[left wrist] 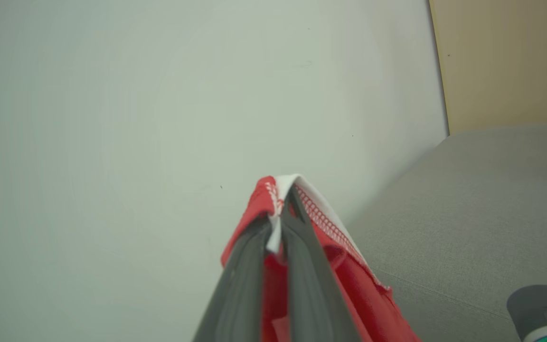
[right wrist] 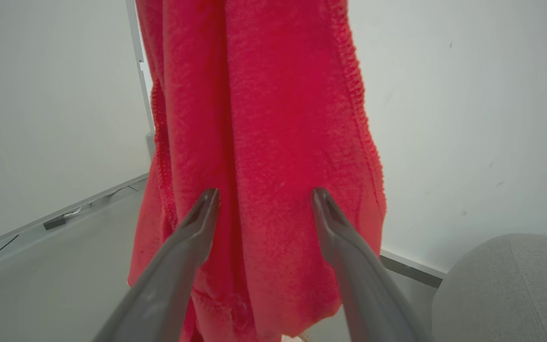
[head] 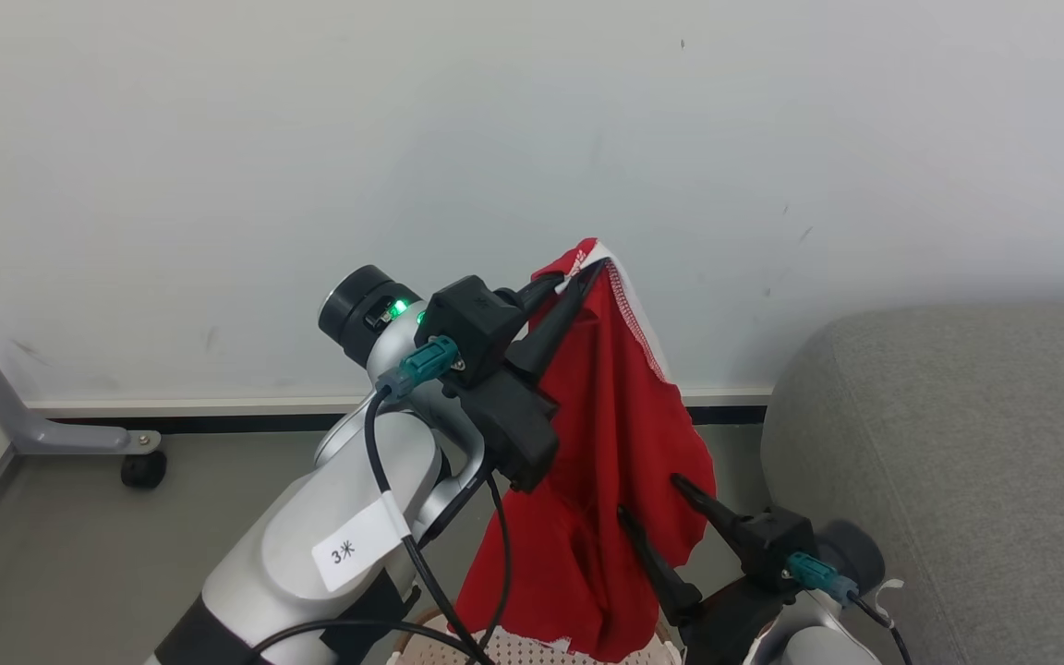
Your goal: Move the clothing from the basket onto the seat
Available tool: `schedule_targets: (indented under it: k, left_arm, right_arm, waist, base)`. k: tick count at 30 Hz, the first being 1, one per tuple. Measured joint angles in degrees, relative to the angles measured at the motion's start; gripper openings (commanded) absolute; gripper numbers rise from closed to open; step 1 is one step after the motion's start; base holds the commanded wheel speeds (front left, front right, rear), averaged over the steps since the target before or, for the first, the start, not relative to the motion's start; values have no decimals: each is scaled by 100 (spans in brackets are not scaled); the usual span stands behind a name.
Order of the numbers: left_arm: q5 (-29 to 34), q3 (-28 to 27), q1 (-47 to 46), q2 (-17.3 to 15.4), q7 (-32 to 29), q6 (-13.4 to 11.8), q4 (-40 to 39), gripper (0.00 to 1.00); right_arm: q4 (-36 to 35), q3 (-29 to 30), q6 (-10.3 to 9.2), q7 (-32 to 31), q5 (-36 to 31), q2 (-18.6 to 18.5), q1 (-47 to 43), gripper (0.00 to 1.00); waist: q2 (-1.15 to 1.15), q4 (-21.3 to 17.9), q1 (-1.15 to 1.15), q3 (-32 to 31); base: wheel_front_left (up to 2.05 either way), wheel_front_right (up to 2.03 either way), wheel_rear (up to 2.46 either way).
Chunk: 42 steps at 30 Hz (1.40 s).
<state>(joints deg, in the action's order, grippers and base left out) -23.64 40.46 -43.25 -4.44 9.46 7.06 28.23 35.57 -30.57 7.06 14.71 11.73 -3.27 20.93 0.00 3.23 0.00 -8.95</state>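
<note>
A red garment point(head: 606, 462) with white trim hangs in the air, pinched at its top edge by my left gripper point(head: 592, 268), which is shut on it. In the left wrist view the fingers point(left wrist: 302, 247) clamp the white-trimmed hem of the clothing point(left wrist: 349, 270). My right gripper point(head: 650, 494) stands open low down, its fingers pointing at the hanging cloth point(right wrist: 264, 142) and close in front of it. The basket point(head: 532, 651) shows as a perforated cream rim at the bottom edge, below the garment. The grey seat point(head: 957, 462) lies to the right.
A white wall point(head: 495, 139) stands behind with a dark skirting strip. A grey wheeled frame leg point(head: 61, 434) rests on the floor at the left. My left forearm point(head: 347, 526) with its black cable crosses the lower middle.
</note>
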Motion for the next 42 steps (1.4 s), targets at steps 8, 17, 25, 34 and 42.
schedule_targets:
  k: [8,17,25,34,42]
  left_arm:
    - [-47,82,4,26,-147,1,-252,0]
    - [-102,131,4,62,-249,1,-402,0]
    - [-158,118,4,60,-332,1,-450,0]
    - [-424,-174,381,-258,-381,-80,-433,35]
    - [-549,-431,803,-468,-238,-215,-309,100]
  right_arm:
    - [441,-468,1,0,243,-4,510,100]
    - [755,-906,0,0,553,-7,1075,80]
    - [1007,-1090,-107,0,839,-8,1266,0]
    - [1161,-1033,-151,0,1104,-5,1402,0]
    - [1310,-645,-170,-1,1103,-100,1607,0]
  waist:
    - [0,58,0,25]
    - [0,140,0,68]
    - [0,178,0,119]
    - [0,-9,0,179]
    - [0,-287,0,214]
  base:
    - [0,0,0]
    - [0,0,0]
    - [0,0,0]
    - [0,0,0]
    - [0,0,0]
